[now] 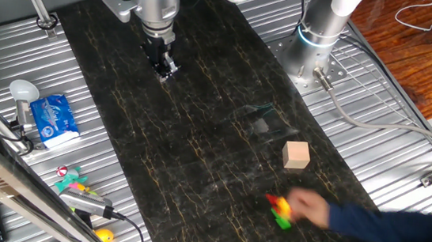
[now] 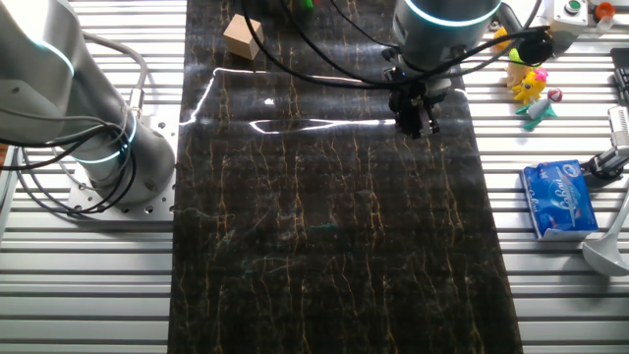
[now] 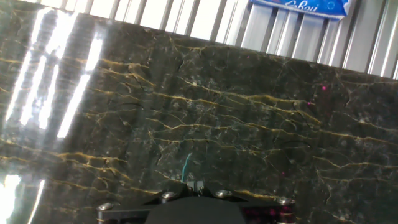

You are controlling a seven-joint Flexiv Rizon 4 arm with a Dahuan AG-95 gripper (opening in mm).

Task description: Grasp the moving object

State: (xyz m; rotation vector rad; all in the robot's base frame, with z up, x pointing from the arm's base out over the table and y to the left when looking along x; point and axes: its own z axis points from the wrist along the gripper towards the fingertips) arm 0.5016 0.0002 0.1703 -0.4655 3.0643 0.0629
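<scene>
The tiny red, yellow and green toy figure [image 1: 279, 210] lies on the dark marble-patterned mat near its front right. A blurred human hand in a blue sleeve [image 1: 311, 207] is touching it. Only a sliver of the figure [image 2: 307, 3] shows at the top edge of the other fixed view. My gripper [image 1: 164, 68] hangs high above the mat at its far end, well away from the figure, and also shows in the other fixed view [image 2: 417, 122]. In the hand view its fingertips [image 3: 196, 185] are pressed together with nothing between them, and the figure is out of sight.
A tan wooden cube [image 1: 296, 155] stands on the mat [image 1: 196, 159] just behind the figure, and shows in the other fixed view [image 2: 243, 36]. A blue tissue pack [image 1: 53, 118], a pink-and-teal toy [image 1: 72, 179] and a second arm's base [image 1: 317, 47] stand off the mat on ribbed metal.
</scene>
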